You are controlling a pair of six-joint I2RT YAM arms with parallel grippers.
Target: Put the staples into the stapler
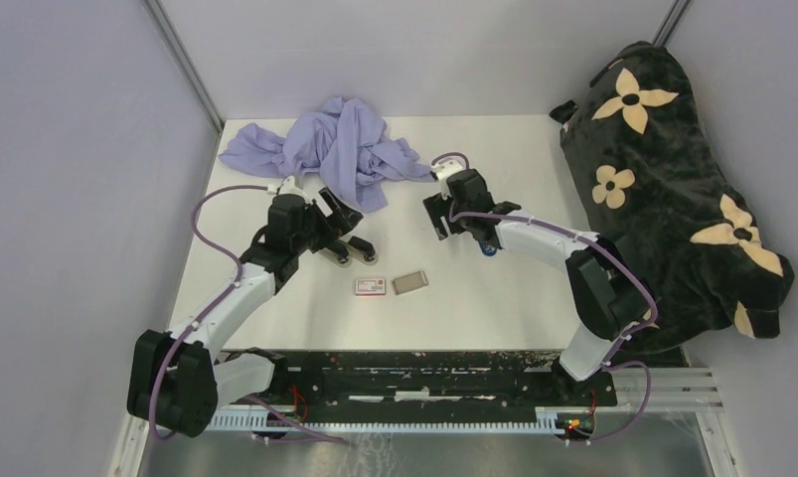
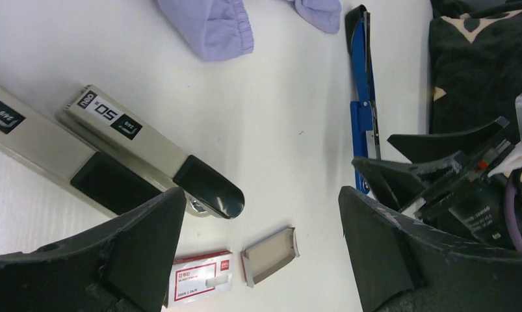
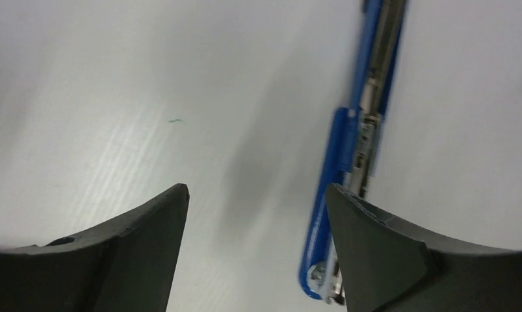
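My left gripper (image 2: 261,201) hangs wide and empty near the staples (image 2: 271,253); my right gripper (image 3: 258,195), arm stretched forward, gapes wide just beside the blue stapler (image 3: 339,156).

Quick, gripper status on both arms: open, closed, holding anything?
Left gripper: open, holding nothing.
Right gripper: open, holding nothing.

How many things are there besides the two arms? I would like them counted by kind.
Beige staplers: 2
Blue stapler: 1
Red-and-white staple box: 1
Grey staple tray: 1
Purple cloth: 1
Black flowered bag: 1
Total: 7
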